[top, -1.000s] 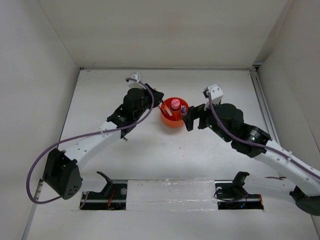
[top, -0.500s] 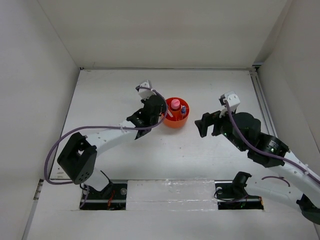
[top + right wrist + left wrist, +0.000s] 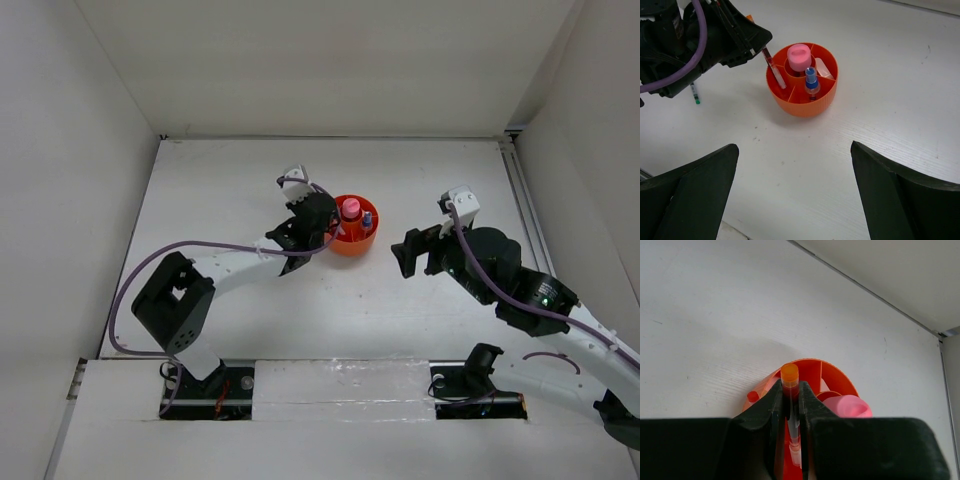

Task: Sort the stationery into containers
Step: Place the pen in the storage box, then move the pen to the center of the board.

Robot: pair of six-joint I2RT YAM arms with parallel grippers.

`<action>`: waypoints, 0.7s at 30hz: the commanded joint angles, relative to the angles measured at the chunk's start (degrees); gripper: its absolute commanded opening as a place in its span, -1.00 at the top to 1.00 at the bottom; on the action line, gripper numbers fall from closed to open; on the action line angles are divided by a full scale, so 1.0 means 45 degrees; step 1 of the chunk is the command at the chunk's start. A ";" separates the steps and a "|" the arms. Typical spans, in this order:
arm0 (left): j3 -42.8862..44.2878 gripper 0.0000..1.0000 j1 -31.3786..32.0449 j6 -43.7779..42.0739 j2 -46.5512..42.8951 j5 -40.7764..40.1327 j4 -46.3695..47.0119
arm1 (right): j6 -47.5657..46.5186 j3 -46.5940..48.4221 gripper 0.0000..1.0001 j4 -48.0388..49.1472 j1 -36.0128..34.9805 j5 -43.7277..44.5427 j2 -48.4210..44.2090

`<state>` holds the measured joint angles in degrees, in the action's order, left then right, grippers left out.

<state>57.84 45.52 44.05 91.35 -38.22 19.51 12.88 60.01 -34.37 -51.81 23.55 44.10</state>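
The left gripper [image 3: 790, 388] is pressed together on the red pen [image 3: 789, 374], pinching it a little below its orange cap. The pen stands steep with only a small lean, its long axis going from the cap at the top down into an outer compartment on the left side of the organiser [image 3: 800, 107], so its lower end is already inside the ring. In the right wrist view the pen [image 3: 774, 70] leans against the rim, beside the pink bottle [image 3: 799, 56] in the central cup and the blue-capped bottle [image 3: 811, 82] in a front compartment. I judge that the next move is only to spread the fingers and lift straight up along the pen's axis; a sideways pull could tip the pen out or push the organiser. The right gripper [image 3: 794, 150] is spread wide and holds nothing, well to the right of the organiser. A green pen [image 3: 694, 93] lies flat on the table [image 3: 880, 115] to the left of the organiser, under the left arm, so the left arm is the nearer one for it
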 commanded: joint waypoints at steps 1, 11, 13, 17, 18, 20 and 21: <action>0.0466 1.00 -0.0017 0.0250 0.0109 -0.0220 0.0470 | -0.0012 0.0063 -1.00 0.0196 0.0068 -0.0019 -0.0151; 0.0174 0.53 0.0100 0.0016 -0.0027 0.0524 0.0763 | -0.0362 -0.0054 -1.00 0.0470 0.0068 -0.0429 0.0142; 0.0057 0.30 0.0100 0.0015 -0.0143 0.0524 0.0879 | -0.0363 -0.0054 -1.00 0.0587 0.0068 -0.0566 0.0279; -0.0061 0.02 0.0100 -0.0122 -0.0552 0.0524 0.0880 | -0.0480 -0.0054 -1.00 0.0704 0.0068 -0.0683 0.0396; -0.0061 -0.04 0.0100 -0.0122 -0.0709 0.0679 0.0880 | -0.0480 -0.0054 -1.00 0.0820 0.0068 -0.0683 0.0396; -0.0392 -0.22 0.0216 -0.0122 -0.1450 0.0564 0.0880 | -0.0596 -0.0054 -1.00 0.0821 0.0068 -0.0819 0.0396; -0.0393 -0.34 0.0217 -0.0257 -0.1762 0.0563 0.0880 | -0.0598 -0.0054 -1.00 0.0957 0.0068 -0.0819 0.0396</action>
<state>56.69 45.87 43.88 90.15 -35.31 21.08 11.35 59.51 -33.82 -51.81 20.78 46.28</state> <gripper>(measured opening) 0.647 0.999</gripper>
